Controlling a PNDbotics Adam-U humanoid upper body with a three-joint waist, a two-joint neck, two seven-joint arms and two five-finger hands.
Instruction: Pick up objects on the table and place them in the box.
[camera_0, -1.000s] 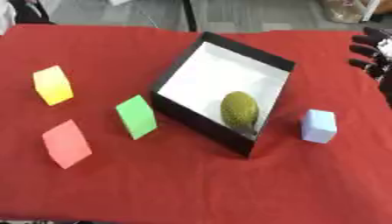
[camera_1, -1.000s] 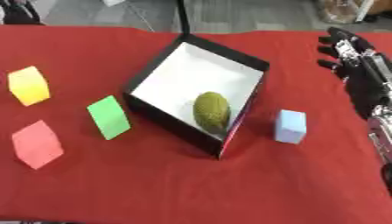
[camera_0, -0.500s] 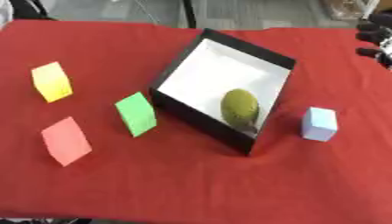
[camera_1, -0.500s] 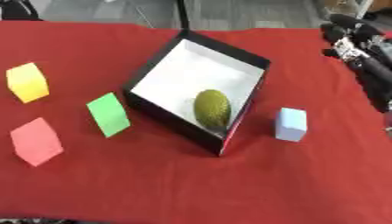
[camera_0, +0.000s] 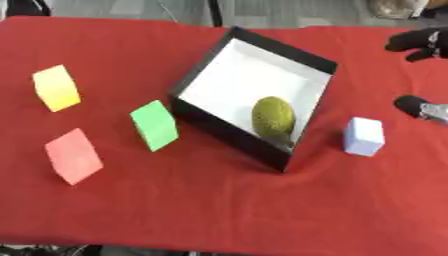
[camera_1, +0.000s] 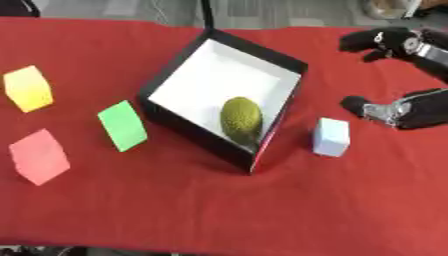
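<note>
Black-walled box (camera_0: 229, 135) with a white floor sits turned at an angle near the middle of the red tablecloth (camera_0: 219, 205). Inside it, toward the near right corner, lies a bumpy olive-green oval fruit (camera_1: 241, 120), leaning against the right wall. Just outside that right wall, on the cloth and apart from the box, stands a pale blue cube (camera_1: 332, 137). On the box's left side, a green block (camera_0: 155, 125) stands tilted near the left wall, not touching it as far as can be seen. Further left, a pink block (camera_0: 73, 156) lies toward the near edge, and a yellow block (camera_0: 57, 87) sits beyond it, both well apart from the box. Right hand (camera_1: 403, 106) enters from the right edge, above the cloth beside and slightly beyond the blue cube, not touching it; dark thumb points toward the cube, upper fingers (camera_1: 374, 41) reach out further back, wide gap between them, so the hand reads as spread and holds nothing. Only the right eye view shows most of it; the left eye view catches just the tips at the frame edge. Left hand shows in neither view.
</note>
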